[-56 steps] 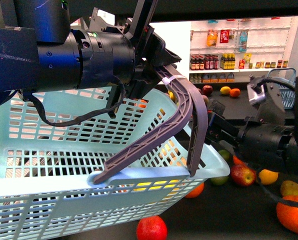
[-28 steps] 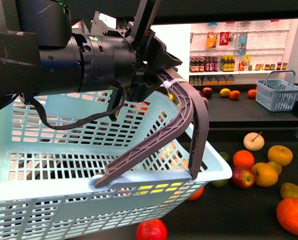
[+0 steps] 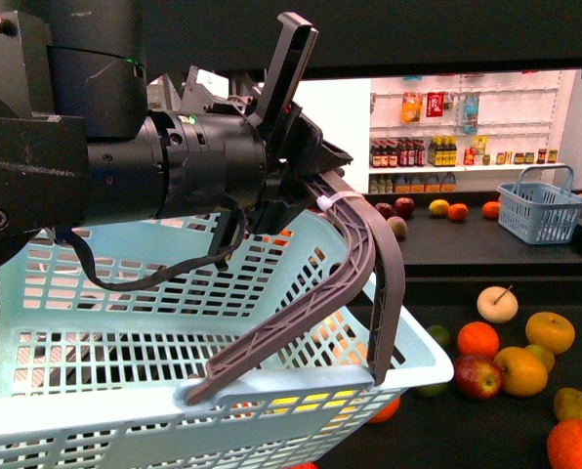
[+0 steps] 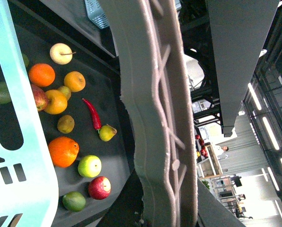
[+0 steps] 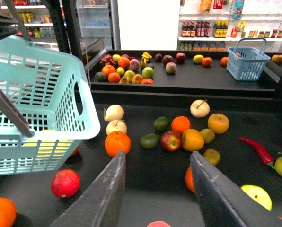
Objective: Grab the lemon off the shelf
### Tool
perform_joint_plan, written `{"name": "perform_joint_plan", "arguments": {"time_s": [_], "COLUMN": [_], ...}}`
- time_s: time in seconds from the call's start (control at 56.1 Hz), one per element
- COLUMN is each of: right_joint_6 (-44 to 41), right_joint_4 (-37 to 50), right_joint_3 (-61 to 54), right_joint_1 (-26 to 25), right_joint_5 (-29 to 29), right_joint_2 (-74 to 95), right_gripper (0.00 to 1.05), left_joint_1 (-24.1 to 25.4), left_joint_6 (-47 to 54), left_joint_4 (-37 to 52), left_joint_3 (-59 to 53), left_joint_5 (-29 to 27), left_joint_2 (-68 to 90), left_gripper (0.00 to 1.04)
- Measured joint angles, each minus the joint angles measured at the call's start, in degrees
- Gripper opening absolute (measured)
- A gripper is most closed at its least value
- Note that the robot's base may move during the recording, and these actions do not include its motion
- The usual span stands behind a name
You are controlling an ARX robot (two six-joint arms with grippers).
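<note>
The shelf (image 5: 179,97) is a black tiered stand with fruit on two trays. A small yellow oval fruit, which looks like the lemon (image 5: 198,58) (image 3: 439,207), lies on the upper tray beside an orange. My right gripper (image 5: 157,158) hangs open over the lower tray, far short of the lemon, with nothing between its fingers. It does not show in the front view. My left gripper (image 3: 311,191) is shut on the grey basket handle (image 3: 369,254) (image 4: 155,118) and holds the pale-blue basket (image 3: 125,342) (image 5: 37,94) up in front of the shelf.
Oranges, apples, limes and a red chilli (image 5: 257,149) are scattered over the lower tray. A red apple (image 5: 65,183) lies near the held basket. A small blue basket (image 5: 247,64) stands on the upper tray, near the lemon. White wall shelves of bottles (image 3: 447,127) lie behind.
The right arm, at the right of the front view a second ago, has left that view. The left arm and basket have shifted slightly.
</note>
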Motion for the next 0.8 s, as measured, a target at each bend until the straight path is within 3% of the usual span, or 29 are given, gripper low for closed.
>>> {"name": "perform_joint_plan", "arguments": {"time_s": [0.178, 0.516, 0.801], "right_joint_6": [0.0, -0.2, -0.2], "right_joint_4": [0.3, 0.6, 0.6], "right_joint_3": [-0.9, -2.9, -2.9], "right_joint_1": [0.0, 0.0, 0.0], "right_joint_5": [0.0, 0.0, 0.0], "right_joint_2": [-1.0, -3.5, -3.5], "right_gripper": [0.03, 0.03, 0.45], "left_joint_1": [0.0, 0.0, 0.0], "left_joint_6": [0.0, 0.0, 0.0], "left_joint_4": [0.0, 0.0, 0.0], "left_joint_3": [0.0, 0.0, 0.0], "left_joint_5": [0.0, 0.0, 0.0], "left_joint_2": [0.0, 0.1, 0.1], "left_gripper": [0.09, 0.09, 0.09]}}
